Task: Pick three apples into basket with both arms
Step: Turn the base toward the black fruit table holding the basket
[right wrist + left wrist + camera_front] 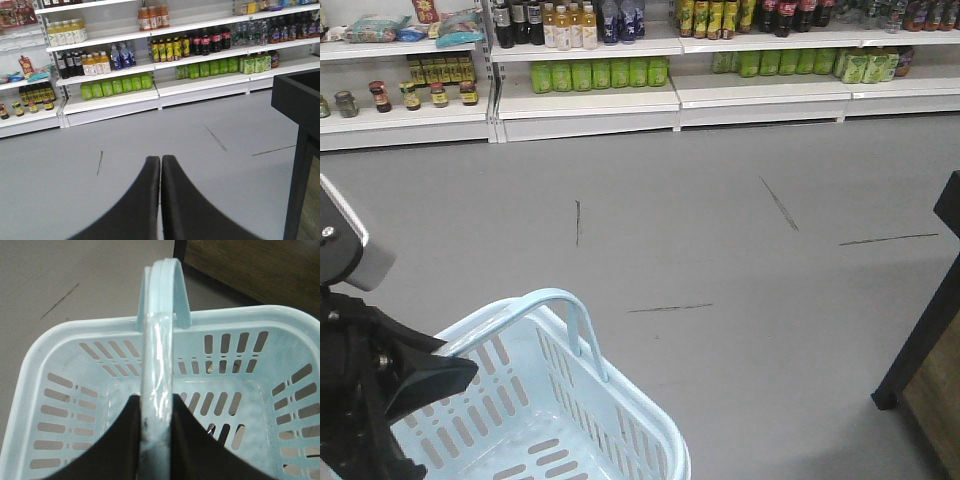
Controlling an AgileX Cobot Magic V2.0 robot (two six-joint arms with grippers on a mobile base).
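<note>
In the front-facing view, the basket (590,410) sits at the near left, mouth up, with its loop handle (582,325) raised over it. The left arm (370,400) looms black beside it at the left edge. Bare grey floor (720,250) runs back to stocked shelves (590,95) along the far wall, and a dark table (930,330) cuts in at the right edge. Going by the slotted side that the handle meets, the basket's long axis seems to run from near to far, angled to the left. No apple shows.

The left wrist view looks down at a slant into the basket (235,315), which is empty. The handle (157,355) stands upright and passes between the black fingers (120,440) of the left gripper (155,400), which is clamped on it. The handle spans near to far here, crossing the basket's shorter width. The table's dark wooden side panel lies beyond the far rim. I cannot tell whether the basket hangs clear of the floor.

In the right wrist view, the right gripper (160,160) has its fingers pressed together on nothing. It points over the floor toward the shelves (115,100), with the table (300,100) at the right.

My judgement is that the basket is secured and the picking has not begun. The next move calls for the body to turn right toward the apples, probably on that table, while the left gripper holds the basket level within reach.
</note>
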